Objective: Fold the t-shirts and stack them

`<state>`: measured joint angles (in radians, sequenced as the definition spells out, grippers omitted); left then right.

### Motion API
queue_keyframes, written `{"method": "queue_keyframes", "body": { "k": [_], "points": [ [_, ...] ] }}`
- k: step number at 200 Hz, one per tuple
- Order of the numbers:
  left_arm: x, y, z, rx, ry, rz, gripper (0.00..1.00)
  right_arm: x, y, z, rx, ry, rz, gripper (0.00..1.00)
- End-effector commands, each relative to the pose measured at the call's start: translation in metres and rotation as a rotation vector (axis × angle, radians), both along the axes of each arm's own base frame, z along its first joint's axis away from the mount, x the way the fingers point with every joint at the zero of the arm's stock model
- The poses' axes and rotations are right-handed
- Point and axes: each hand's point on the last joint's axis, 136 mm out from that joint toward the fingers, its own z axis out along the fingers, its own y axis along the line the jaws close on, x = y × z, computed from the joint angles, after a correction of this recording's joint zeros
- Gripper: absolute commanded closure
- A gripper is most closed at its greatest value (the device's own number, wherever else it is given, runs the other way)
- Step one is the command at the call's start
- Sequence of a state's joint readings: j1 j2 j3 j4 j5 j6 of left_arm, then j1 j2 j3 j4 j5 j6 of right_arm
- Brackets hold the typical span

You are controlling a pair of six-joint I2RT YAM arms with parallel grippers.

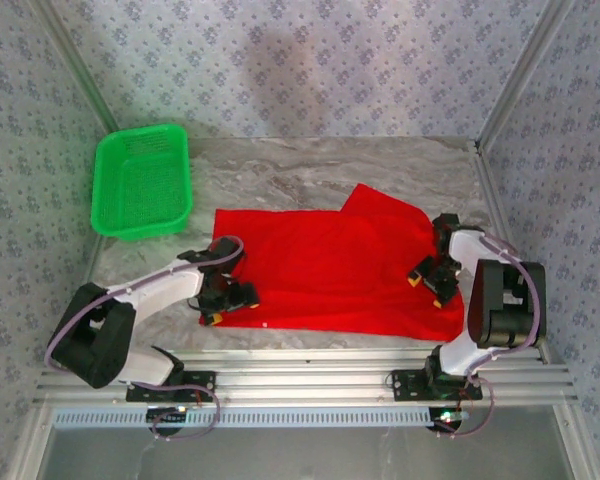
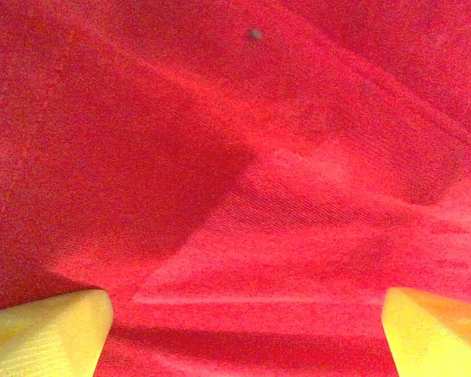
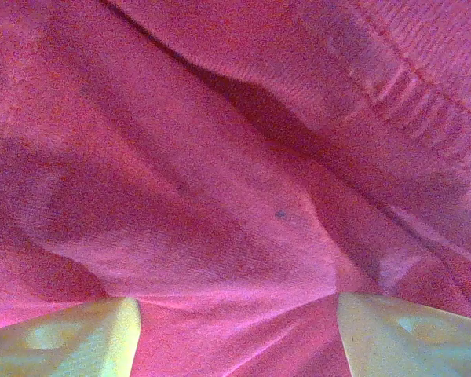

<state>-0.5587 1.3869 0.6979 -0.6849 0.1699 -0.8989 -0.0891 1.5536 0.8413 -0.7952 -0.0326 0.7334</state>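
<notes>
Lying spread across the table point(image 1: 310, 170), the red t-shirt point(image 1: 330, 270) shows plain cloth, its right edge partly hidden by the right arm point(image 1: 502, 300). The left gripper point(image 1: 232, 308) sits at its near-left corner, jaws wide apart over cloth. The right gripper point(image 1: 427, 288), jaws also parted, grips nothing. A green basket point(image 1: 105, 190) stands far-left, apart.
</notes>
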Motion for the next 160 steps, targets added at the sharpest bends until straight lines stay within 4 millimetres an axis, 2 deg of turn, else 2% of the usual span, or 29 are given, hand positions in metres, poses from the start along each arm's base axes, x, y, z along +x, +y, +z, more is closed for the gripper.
{"method": "queue_keyframes", "body": {
  "k": [1, 18, 36, 60, 77, 84, 87, 95, 112, 128, 160],
  "points": [
    [-0.024, 0.004, 0.005, 0.021, 0.123, -0.038, 0.09, 0.017, -0.020, 0.011, -0.078, -0.041, 0.024, 0.30],
    [-0.011, -0.003, 0.026, 0.001, 0.090, -0.061, 0.08, 0.031, -0.018, 0.024, -0.060, -0.074, 0.051, 0.30],
    [0.012, -0.010, 0.052, -0.033, 0.028, -0.061, 0.07, 0.049, -0.016, 0.046, -0.050, -0.147, 0.106, 0.30],
    [0.058, -0.016, 0.092, -0.089, -0.102, -0.038, 0.06, 0.075, -0.002, 0.084, -0.013, -0.297, 0.184, 0.28],
    [0.098, -0.019, 0.124, -0.125, -0.228, -0.052, 0.05, 0.098, 0.006, 0.110, 0.017, -0.397, 0.235, 0.27],
    [0.116, -0.020, 0.134, -0.126, -0.282, -0.061, 0.05, 0.106, 0.010, 0.115, 0.046, -0.422, 0.273, 0.27],
    [0.123, -0.020, 0.138, -0.125, -0.303, -0.067, 0.04, 0.117, 0.010, 0.125, 0.050, -0.455, 0.287, 0.28],
    [0.141, -0.021, 0.149, -0.121, -0.359, -0.083, 0.04, 0.131, 0.012, 0.132, 0.066, -0.484, 0.323, 0.29],
    [0.175, -0.028, 0.168, -0.125, -0.459, -0.144, 0.04, 0.162, 0.014, 0.136, 0.087, -0.504, 0.408, 0.32],
    [0.199, -0.041, 0.183, -0.139, -0.532, -0.221, 0.04, 0.189, 0.014, 0.132, 0.099, -0.508, 0.473, 0.36],
    [0.225, -0.061, 0.201, -0.189, -0.624, -0.331, 0.05, 0.238, 0.009, 0.109, 0.073, -0.472, 0.592, 0.46]
  ]
}}
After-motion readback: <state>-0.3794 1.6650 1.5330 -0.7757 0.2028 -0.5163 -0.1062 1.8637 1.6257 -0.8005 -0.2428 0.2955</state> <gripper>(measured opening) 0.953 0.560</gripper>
